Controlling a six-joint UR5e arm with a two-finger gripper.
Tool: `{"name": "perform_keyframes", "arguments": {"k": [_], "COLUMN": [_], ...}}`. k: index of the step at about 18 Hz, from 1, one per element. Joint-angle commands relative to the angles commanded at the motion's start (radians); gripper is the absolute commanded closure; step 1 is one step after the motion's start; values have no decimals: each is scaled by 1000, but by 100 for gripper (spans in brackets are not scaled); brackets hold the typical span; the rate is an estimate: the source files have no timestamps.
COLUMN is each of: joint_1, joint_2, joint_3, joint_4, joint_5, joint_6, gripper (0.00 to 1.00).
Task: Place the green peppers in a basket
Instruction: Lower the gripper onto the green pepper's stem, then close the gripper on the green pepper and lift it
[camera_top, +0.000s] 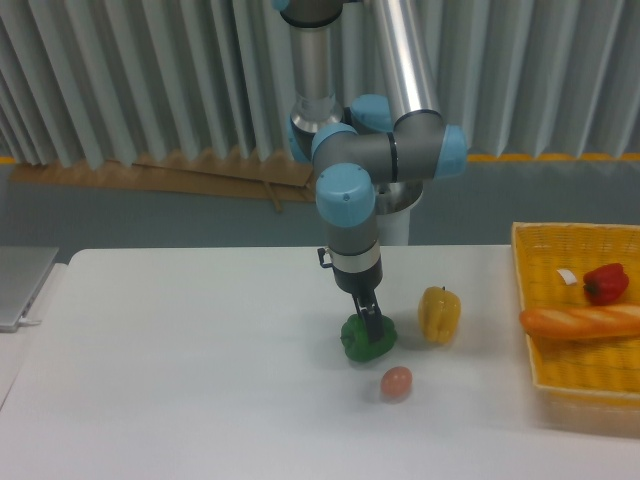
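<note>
You had the tool (371, 326) raised clear of the glossy dark-green bell pepper (366, 338) on the white desk (180, 360); its grip state couldn't be told.

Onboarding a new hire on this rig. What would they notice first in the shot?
The arm mid-frame, its gripper raised clear of the green pepper at table centre. A yellow pepper stands just right of it and a small reddish egg-shaped item lies in front. At the right edge, the yellow basket holds a bread loaf and a red pepper.
</note>
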Motion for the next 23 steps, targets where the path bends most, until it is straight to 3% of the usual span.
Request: {"name": "perform_keyframes", "arguments": {"k": [4, 14, 23], "joint_1": [-12, -35, -67], "joint_2": [-34, -38, -72], "joint_3": [-12, -41, -49], "joint_4": [9, 8, 52], "joint_5": [101, 94, 101], "joint_6": [-1, -43, -110], "gripper": [0, 0, 0]}}
